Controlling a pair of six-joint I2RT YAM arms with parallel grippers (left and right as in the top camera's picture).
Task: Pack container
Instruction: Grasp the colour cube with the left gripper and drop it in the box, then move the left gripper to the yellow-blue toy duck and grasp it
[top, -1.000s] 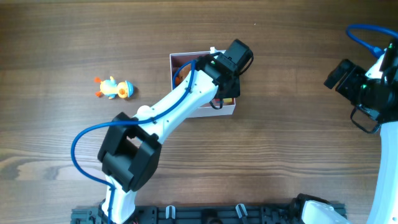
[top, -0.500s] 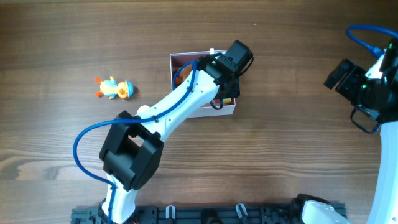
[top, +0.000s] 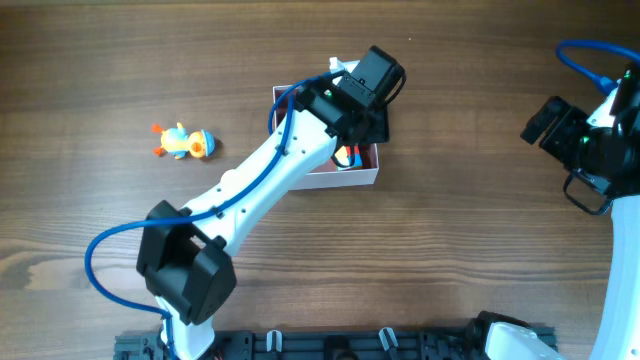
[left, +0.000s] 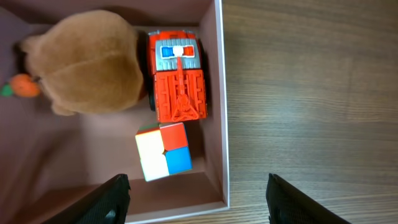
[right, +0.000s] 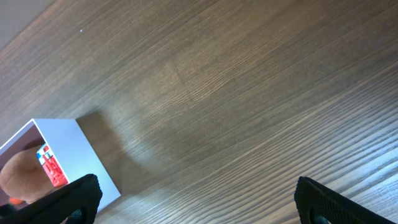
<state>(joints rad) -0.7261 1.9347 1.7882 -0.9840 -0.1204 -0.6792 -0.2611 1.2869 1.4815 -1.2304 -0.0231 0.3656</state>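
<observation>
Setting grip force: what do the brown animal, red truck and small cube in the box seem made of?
Brown animal: soft plush, by its fuzzy matte nap and rounded bulge. Red truck: likely hard moulded plastic, given crisp ribs and a slight sheen. Small cube: probably smooth plastic, with flat coloured panels.

A container (top: 345, 179) sat on the table (top: 480, 250), near its middle. Inside, a toy fire truck (left: 179, 78) lay along the right wall. A plush toy (left: 87, 62) lay just beside it on the left, and a puzzle cube (left: 163, 151) sat nearer, by the near right corner. A toy duck (top: 183, 142) lay on the table, well to the container's left.
</observation>
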